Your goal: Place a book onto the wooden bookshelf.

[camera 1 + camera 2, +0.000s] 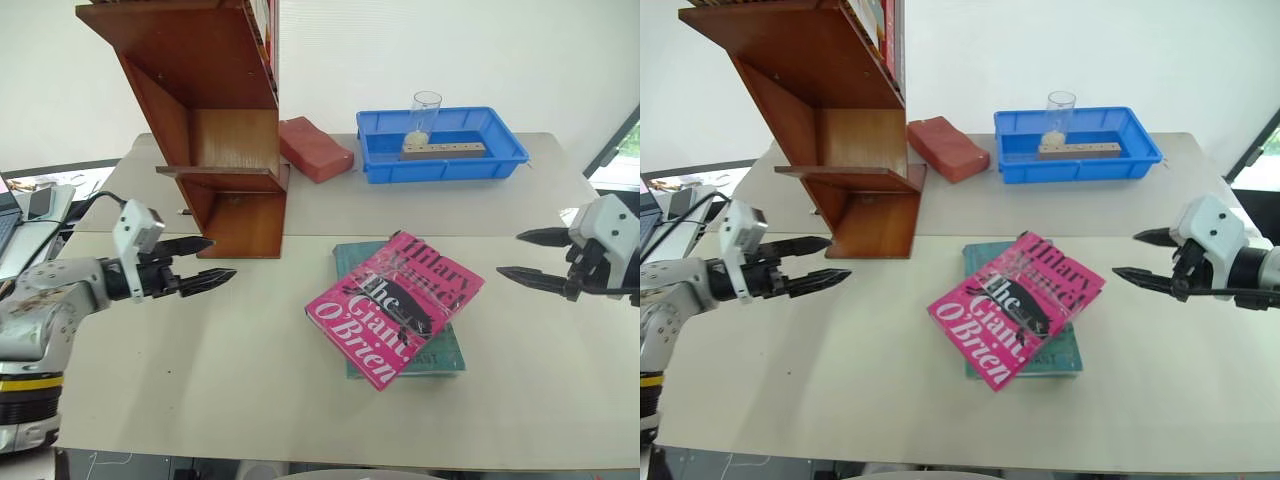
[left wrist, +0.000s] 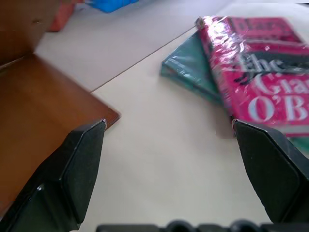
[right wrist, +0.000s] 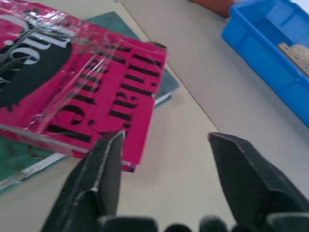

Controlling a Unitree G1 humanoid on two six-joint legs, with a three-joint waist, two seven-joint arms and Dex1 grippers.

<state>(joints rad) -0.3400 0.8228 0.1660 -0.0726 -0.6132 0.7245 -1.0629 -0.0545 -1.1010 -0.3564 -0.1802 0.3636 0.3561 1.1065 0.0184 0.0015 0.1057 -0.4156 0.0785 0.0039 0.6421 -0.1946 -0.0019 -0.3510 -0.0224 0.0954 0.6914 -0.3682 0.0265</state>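
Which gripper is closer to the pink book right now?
Right, by a little. The right gripper hovers open just off the pink book at its author-name end. The left gripper is open too, farther off, beside the bookshelf.

Bright pink book (image 1: pixel 395 305) (black and white lettering) on a teal-green book (image 1: pixel 440 355); reddish-brown wooden bookshelf (image 1: pixel 215 130); blue tray (image 1: pixel 440 155).
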